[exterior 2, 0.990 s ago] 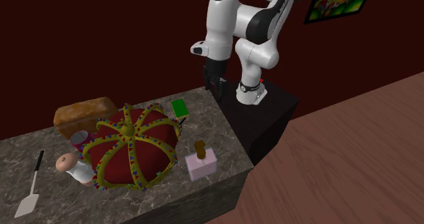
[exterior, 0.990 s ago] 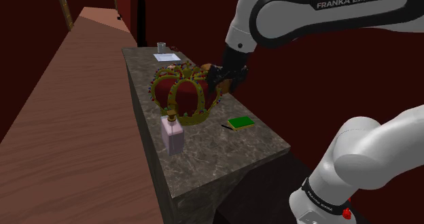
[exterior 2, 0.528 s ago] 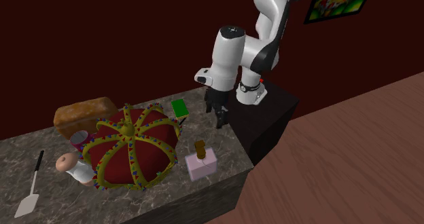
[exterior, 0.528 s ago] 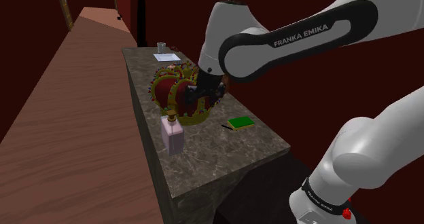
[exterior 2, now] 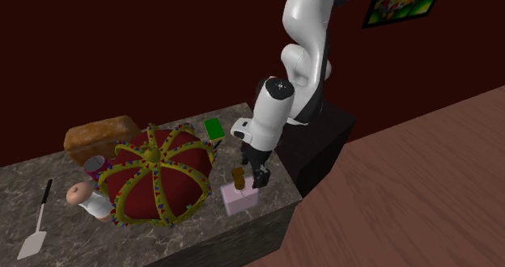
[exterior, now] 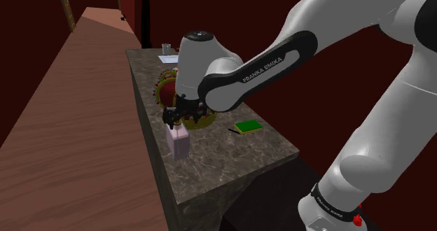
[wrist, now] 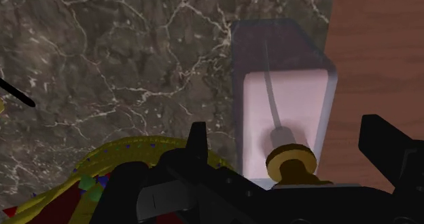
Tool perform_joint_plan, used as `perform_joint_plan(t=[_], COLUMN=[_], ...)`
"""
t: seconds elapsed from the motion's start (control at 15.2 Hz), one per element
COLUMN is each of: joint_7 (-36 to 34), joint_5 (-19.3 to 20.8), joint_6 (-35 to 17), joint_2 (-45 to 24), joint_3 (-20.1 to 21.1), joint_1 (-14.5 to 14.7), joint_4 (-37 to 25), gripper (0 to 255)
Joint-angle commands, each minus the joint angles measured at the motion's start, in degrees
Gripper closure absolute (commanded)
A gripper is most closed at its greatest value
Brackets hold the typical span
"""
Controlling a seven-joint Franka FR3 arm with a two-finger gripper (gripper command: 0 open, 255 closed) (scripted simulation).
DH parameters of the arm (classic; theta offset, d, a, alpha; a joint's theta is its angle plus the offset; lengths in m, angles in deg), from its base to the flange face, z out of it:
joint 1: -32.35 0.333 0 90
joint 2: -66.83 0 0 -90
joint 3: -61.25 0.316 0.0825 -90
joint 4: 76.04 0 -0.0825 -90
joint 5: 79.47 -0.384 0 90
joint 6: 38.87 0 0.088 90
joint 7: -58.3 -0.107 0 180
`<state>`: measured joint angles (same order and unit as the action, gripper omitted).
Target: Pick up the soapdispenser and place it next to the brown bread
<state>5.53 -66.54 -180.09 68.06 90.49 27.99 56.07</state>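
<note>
The soap dispenser [exterior 2: 241, 198] is a pale pink square bottle with a brown-gold pump, standing upright near the counter's front edge. It also stands by the crown's base [exterior: 178, 144]. My black gripper [exterior 2: 256, 173] hovers just above its pump, open. In the wrist view the two fingers [wrist: 197, 140] stand apart on either side of the pump head [wrist: 292, 160] and do not touch it, with the bottle body [wrist: 282, 97] below. The brown bread [exterior 2: 100, 136] lies at the counter's back, behind the crown.
A large red and gold crown [exterior 2: 154, 179] sits between dispenser and bread. A green book [exterior 2: 214, 129], a white spatula [exterior 2: 37, 222], a white shaker with a pinkish-orange top and a cup [exterior 2: 95, 165] lie on the marble counter [exterior: 231, 152]. Wooden floor [exterior: 77, 124] borders the counter edge.
The arm has swung away from behind the crown and come down toward the counter's front edge, bringing the gripper over the soap dispenser. The dispenser has not moved.
</note>
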Motion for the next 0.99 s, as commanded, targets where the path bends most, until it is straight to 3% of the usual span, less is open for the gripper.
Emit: perform_joint_plan(t=[0.0,0.53,0.92], joint_7=[-5.44,-9.75,-9.75], joint_5=[5.68,11.98,11.97], joint_6=[-0.96,-5.00,-5.00], joint_2=[-4.31,-9.98,-9.98], joint_3=[0.52,-1.20,-1.22], joint_1=[0.14,0.72,0.74], joint_4=[-2.08,-2.39,-2.39], gripper=[0,0,0])
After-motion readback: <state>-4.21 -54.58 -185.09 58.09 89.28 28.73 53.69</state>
